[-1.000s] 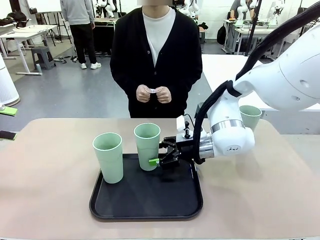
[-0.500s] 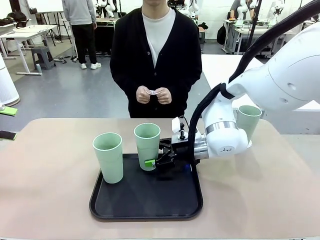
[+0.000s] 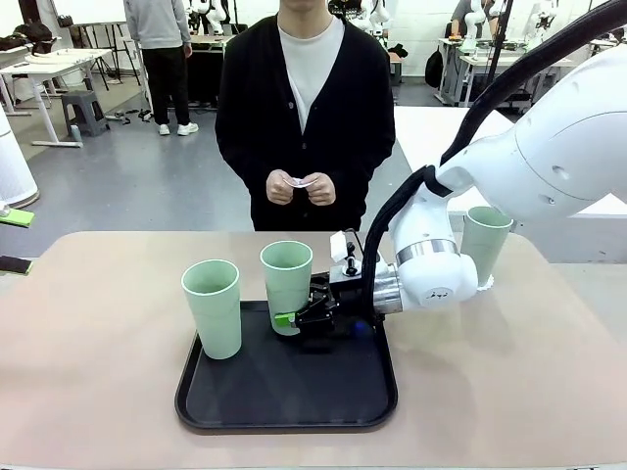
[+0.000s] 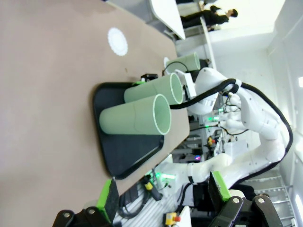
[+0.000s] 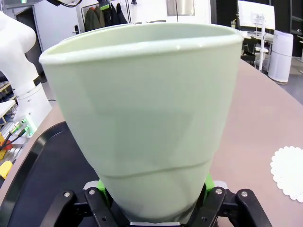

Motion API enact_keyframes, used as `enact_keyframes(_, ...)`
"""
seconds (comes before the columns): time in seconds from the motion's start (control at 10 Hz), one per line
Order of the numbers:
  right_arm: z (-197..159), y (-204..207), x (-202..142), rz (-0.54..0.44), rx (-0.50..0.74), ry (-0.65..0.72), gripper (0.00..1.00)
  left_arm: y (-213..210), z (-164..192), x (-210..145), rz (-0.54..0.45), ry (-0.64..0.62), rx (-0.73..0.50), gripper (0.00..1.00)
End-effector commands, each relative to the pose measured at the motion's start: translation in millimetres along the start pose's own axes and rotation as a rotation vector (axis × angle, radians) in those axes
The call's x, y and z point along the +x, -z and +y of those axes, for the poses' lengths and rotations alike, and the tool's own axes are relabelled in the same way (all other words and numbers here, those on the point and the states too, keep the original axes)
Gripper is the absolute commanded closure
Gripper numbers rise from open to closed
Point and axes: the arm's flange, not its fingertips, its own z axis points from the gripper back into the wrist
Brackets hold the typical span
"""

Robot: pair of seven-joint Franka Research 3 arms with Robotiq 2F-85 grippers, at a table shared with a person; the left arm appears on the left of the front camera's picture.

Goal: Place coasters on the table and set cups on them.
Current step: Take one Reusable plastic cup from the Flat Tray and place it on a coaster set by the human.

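Plainly, the middle cup [image 3: 286,279] stands upright on the black tray [image 3: 294,401], at its far edge, long axis vertical, mouth up. The right gripper [image 3: 291,316] comes at it level from the robot's right and low on the wall, near the base. In the right wrist view a green pad presses on either side of that base, so I judge the fingers clamped on the cup. The coaster [image 5: 289,172] that the move turns on lies flat on the bare table [image 3: 98,343], off the tray and apart from it, to the right of the cup in the right wrist view. The carry should therefore go up clear of the tray lip, then sideways to that side, keeping the cup plumb. The left cup [image 3: 213,304] stands just beside on the tray's left edge, near enough to be knocked. A third cup [image 3: 485,240] stands behind the right arm. The left gripper [image 4: 163,194] hangs well off, fingers spread and empty, so the right arm is the nearer. The person's hands [image 3: 302,184] hold something small and white.
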Motion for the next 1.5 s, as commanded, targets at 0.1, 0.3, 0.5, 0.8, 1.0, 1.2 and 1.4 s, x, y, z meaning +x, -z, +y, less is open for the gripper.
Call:
enact_keyframes(0.1, -4, 7, -5, -0.042, -0.023, -0.016, 1.0, -1, 0, 0, -0.004, 0.005, -0.011, 0.0)
enact_keyframes(0.3, -2, 4, 0, -0.028, -0.056, 0.003, 0.78, -1, 0, 0, -0.004, 0.005, -0.011, 0.0)
enact_keyframes(0.5, 12, -2, 38, 0.017, -0.064, 0.006, 0.78, -1, 0, 0, -0.004, 0.005, -0.011, 0.0)
enact_keyframes(0.8, 24, -3, 116, -0.029, -0.064, -0.031, 0.78, -1, 0, 0, -0.004, 0.005, -0.011, 0.0)
enact_keyframes(1.0, 32, 1, 153, -0.034, -0.058, -0.042, 0.78, -1, 0, 0, -0.004, 0.005, -0.011, 0.0)
enact_keyframes(1.2, 36, 2, 165, -0.005, -0.053, -0.055, 0.78, -1, 0, 0, -0.004, 0.005, -0.011, 0.0)
enact_keyframes(1.4, 38, 0, 169, -0.038, -0.04, -0.069, 0.78, -1, 0, 0, -0.004, 0.005, -0.011, 0.0)
